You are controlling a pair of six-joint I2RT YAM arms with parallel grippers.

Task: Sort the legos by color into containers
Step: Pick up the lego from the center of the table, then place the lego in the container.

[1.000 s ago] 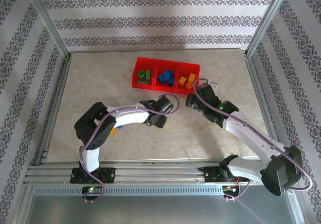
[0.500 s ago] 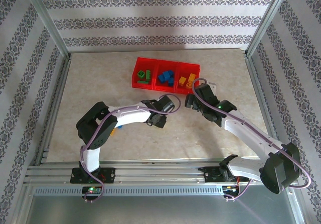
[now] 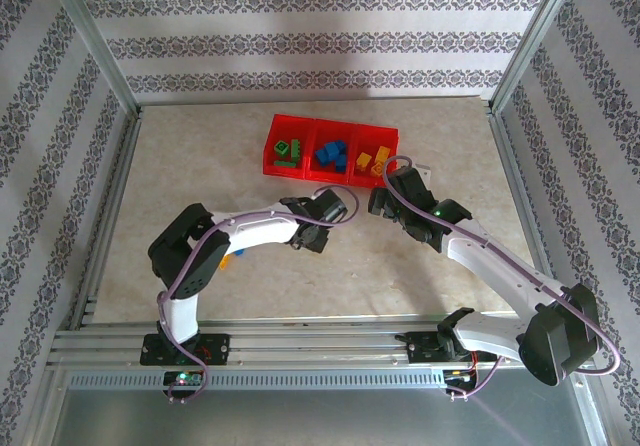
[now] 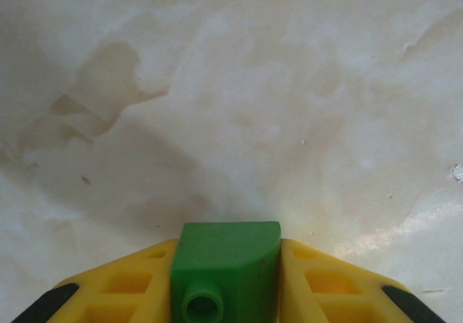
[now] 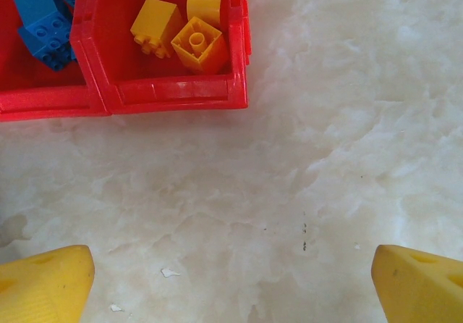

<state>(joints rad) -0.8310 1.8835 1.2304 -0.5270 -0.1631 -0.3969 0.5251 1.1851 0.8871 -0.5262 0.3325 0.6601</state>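
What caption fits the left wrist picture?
Left claw pinching a green lego, pale table behind.

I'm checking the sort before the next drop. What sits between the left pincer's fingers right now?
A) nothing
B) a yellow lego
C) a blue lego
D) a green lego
D: the left wrist view shows a green lego wedged in the left pincer, with a yellow finger pressed against each side of it.
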